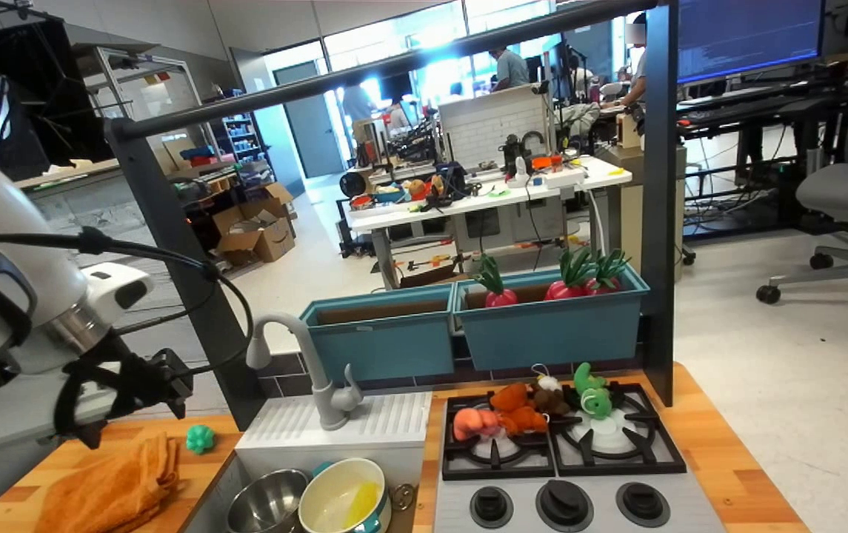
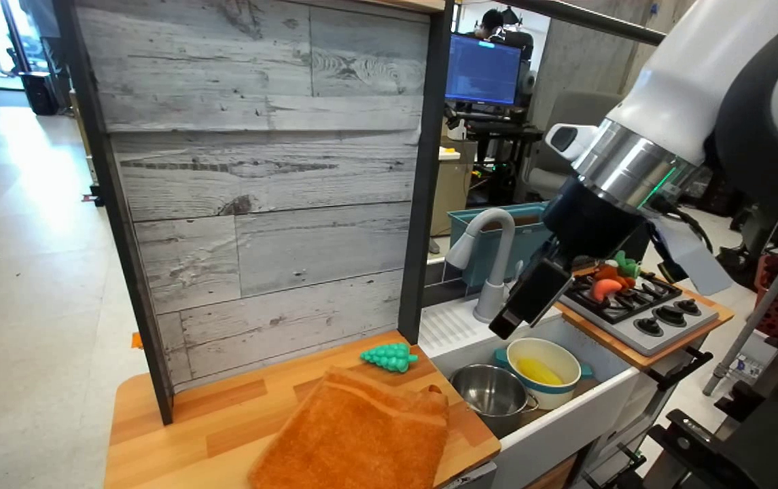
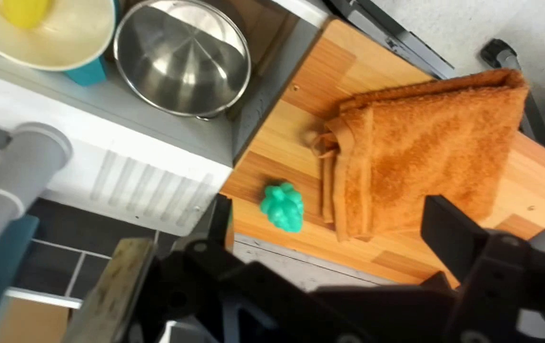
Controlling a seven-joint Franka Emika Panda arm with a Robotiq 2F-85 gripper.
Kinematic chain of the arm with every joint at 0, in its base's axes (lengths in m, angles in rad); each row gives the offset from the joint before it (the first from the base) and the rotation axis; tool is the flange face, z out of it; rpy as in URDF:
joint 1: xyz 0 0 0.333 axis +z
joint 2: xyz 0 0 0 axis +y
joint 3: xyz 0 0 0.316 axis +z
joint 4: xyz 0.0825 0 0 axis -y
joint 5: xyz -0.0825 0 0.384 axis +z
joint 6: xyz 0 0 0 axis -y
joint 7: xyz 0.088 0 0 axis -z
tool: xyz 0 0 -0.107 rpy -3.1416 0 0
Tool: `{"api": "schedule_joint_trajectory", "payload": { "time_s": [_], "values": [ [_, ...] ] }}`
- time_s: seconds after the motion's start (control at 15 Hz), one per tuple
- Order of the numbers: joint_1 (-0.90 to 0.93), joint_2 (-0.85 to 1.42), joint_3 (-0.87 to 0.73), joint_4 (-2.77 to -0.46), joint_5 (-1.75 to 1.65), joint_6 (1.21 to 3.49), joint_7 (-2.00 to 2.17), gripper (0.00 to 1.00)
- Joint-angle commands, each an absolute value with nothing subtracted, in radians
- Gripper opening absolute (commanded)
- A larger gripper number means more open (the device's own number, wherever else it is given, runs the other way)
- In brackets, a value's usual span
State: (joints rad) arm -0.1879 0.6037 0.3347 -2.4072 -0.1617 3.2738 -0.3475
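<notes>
My gripper (image 3: 329,205) is open and holds nothing. It hangs above the wooden counter, and it also shows in both exterior views (image 1: 135,422) (image 2: 505,324). A green bumpy toy, like a bunch of grapes (image 3: 282,207), lies on the counter below, seen between the fingers in the wrist view. It also shows in both exterior views (image 1: 200,439) (image 2: 390,357). A folded orange towel (image 3: 424,152) lies beside it. In the sink stand a steel pot (image 2: 490,390) and a cream pot with teal handles (image 2: 569,387). A yellow object (image 2: 538,371) lies inside the cream pot.
A grey faucet (image 1: 312,355) rises behind the sink. Teal planters (image 1: 386,344) hang behind, one with red radish toys (image 1: 564,289). Plush toys (image 1: 520,418) lie on the stove (image 1: 572,466). A grey plank wall (image 2: 280,204) and dark frame posts (image 2: 422,170) border the counter.
</notes>
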Motion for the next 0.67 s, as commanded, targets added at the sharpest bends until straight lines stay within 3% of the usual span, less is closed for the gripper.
{"api": "schedule_joint_trajectory", "payload": {
  "time_s": [0.0,0.13,0.2,0.6],
  "values": [
    [-0.06,0.635,0.283,-2.34,-0.229,3.256,-0.335,1.0],
    [-0.043,0.714,0.307,-2.248,-0.234,3.204,-0.33,1.0],
    [-0.054,0.638,0.303,-2.34,-0.224,3.245,-0.315,1.0],
    [-0.012,0.718,0.279,-2.252,-0.224,3.241,-0.311,1.0]
  ]
}}
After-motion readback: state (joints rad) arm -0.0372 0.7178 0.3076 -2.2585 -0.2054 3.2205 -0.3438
